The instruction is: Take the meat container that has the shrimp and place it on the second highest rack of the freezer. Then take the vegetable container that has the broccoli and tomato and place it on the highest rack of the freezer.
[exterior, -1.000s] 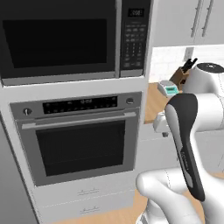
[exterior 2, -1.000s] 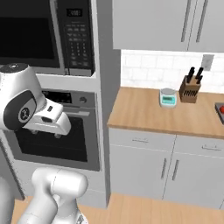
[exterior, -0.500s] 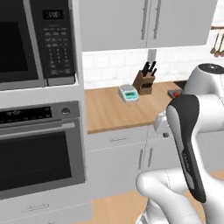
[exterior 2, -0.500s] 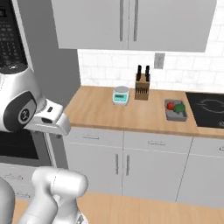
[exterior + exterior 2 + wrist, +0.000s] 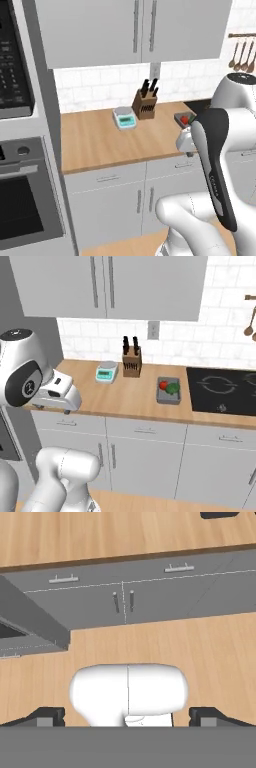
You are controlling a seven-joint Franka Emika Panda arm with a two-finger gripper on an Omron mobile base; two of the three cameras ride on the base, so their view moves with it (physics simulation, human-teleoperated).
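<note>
A: The whole picture has slid sideways since a second ago. The oven and microwave that took up most of the left base view then now sit at its left edge, so the base has turned or driven; the things themselves have not shifted.

B: What lies on the wooden counter [image 5: 130,398]?

A: Three things. One knife block [image 5: 131,361] with dark handles sticking up against the tiled wall, one small kitchen scale [image 5: 106,372] just beside it, and one vegetable container [image 5: 168,390], a darker grey tray next to the black cooktop [image 5: 222,390].

B: What is in the tray?

A: One red tomato and one clump of green broccoli, side by side. In the left base view the same tray is half hidden behind the arm, with only a corner and a spot of red showing.

B: And the hand?

A: The gripper [image 5: 128,717] hangs low in front of the base cabinets, facing the wooden floor. Its two dark fingertips [image 5: 47,716] stand far apart at the bottom corners of the hand view, spread wide with nothing between them. It is well apart from the tray.

B: Cabinets?

A: Two upper cabinet doors [image 5: 135,30] above the counter, each with one vertical bar handle. Below the counter, two drawer fronts with horizontal pulls over a pair of doors. On the right wall, wooden spoons [image 5: 241,54] hang from a rail; I count four in the left base view.
</note>
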